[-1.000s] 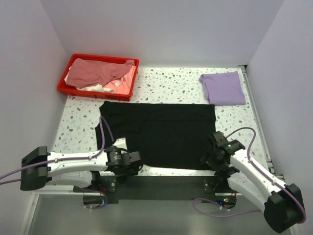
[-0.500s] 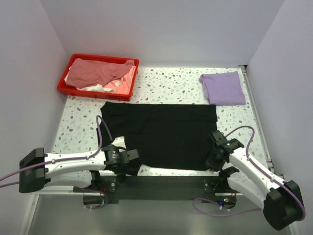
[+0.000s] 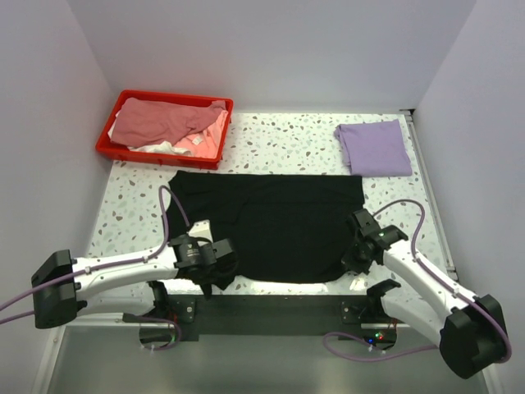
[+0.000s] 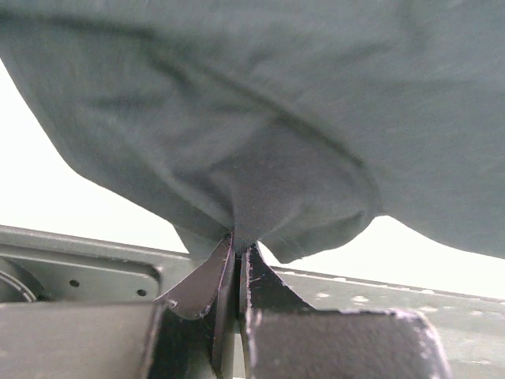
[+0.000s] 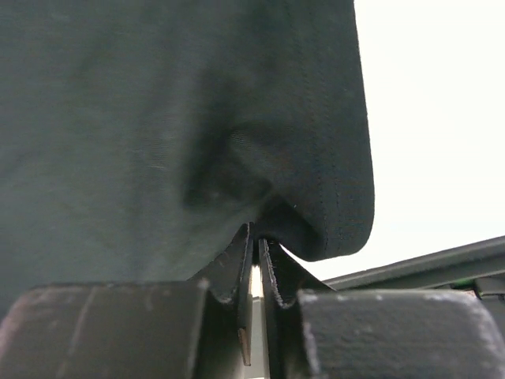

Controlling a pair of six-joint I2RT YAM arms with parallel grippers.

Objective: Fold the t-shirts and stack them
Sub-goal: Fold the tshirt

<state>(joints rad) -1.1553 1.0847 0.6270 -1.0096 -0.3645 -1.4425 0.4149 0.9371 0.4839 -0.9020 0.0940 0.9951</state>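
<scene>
The black t-shirt point(image 3: 275, 230), spread on the speckled table point(image 3: 279, 139), is pinched at its near corners by the closed left gripper point(image 4: 237, 246) and right gripper point(image 5: 257, 235).

Overhead; wrist closeups on black t-shirt point(image 3: 279, 230)

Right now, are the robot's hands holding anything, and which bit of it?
Yes. Both hold the black t-shirt by its near edge: the left gripper pinches a fold near the left corner, the right gripper one near the right corner.
</scene>
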